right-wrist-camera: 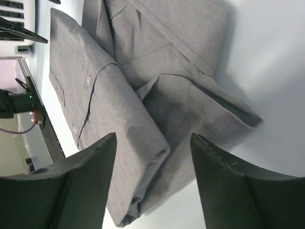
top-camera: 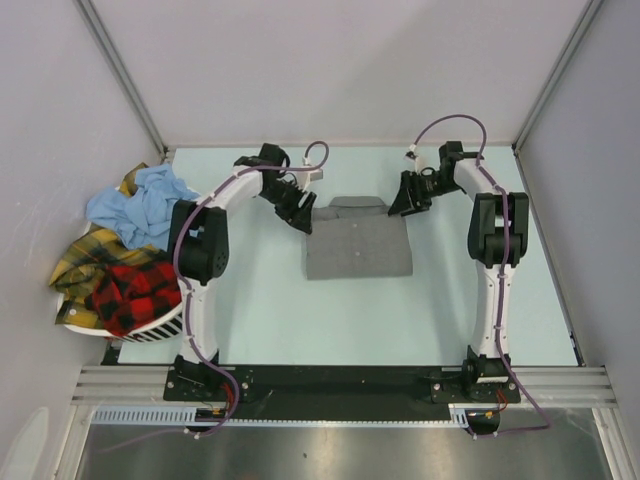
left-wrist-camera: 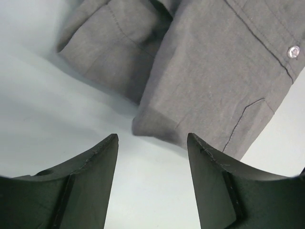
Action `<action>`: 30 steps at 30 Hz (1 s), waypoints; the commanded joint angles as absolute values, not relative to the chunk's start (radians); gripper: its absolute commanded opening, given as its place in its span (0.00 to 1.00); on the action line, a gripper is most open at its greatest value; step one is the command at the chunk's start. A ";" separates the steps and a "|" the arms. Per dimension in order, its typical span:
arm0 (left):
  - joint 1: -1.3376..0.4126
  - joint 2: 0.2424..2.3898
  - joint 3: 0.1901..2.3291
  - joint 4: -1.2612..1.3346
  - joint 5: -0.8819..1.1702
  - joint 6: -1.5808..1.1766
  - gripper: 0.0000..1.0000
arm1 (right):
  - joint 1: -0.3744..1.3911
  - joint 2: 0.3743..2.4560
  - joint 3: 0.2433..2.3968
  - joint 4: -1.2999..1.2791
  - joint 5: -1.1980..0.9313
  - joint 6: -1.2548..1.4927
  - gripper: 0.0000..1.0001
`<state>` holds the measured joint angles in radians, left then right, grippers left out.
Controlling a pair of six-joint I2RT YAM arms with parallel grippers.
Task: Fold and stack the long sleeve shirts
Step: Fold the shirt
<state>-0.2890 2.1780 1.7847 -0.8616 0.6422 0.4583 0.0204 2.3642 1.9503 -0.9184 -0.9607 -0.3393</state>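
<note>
A mid-grey long sleeve shirt (top-camera: 358, 245) lies folded into a rectangle at the middle of the table, collar toward the back. My left gripper (top-camera: 300, 215) hovers at its back left corner, open; in the left wrist view the grey shirt (left-wrist-camera: 214, 71) ends just ahead of the left gripper (left-wrist-camera: 152, 140), with bare table between the fingers. My right gripper (top-camera: 405, 200) is at the back right corner, open. In the right wrist view the right gripper (right-wrist-camera: 153, 138) straddles a folded edge of the grey shirt (right-wrist-camera: 143, 71) without closing on it.
A white slotted basket (top-camera: 150, 328) at the table's left edge holds a light blue shirt (top-camera: 140, 205), a yellow plaid shirt (top-camera: 85, 255) and a red-and-black plaid shirt (top-camera: 135, 285). Grey walls enclose the pale table (top-camera: 300, 320) on three sides.
</note>
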 commanded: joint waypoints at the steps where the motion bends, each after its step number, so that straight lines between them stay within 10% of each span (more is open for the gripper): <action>1: -0.301 2.174 1.795 -0.808 0.683 0.416 0.65 | 0.028 2.335 1.942 -0.942 -0.951 -0.405 0.66; 8: -0.291 2.175 1.779 -0.787 0.761 0.381 0.51 | 0.023 2.295 1.888 -0.936 -0.976 -0.423 0.30; 13: -0.279 2.160 1.782 -0.749 0.794 0.341 0.06 | 0.011 2.263 1.888 -0.930 -0.983 -0.405 0.00; 30: -0.230 2.269 2.002 -0.668 0.747 0.227 0.00 | -0.032 2.344 2.025 -0.708 -0.948 -0.181 0.00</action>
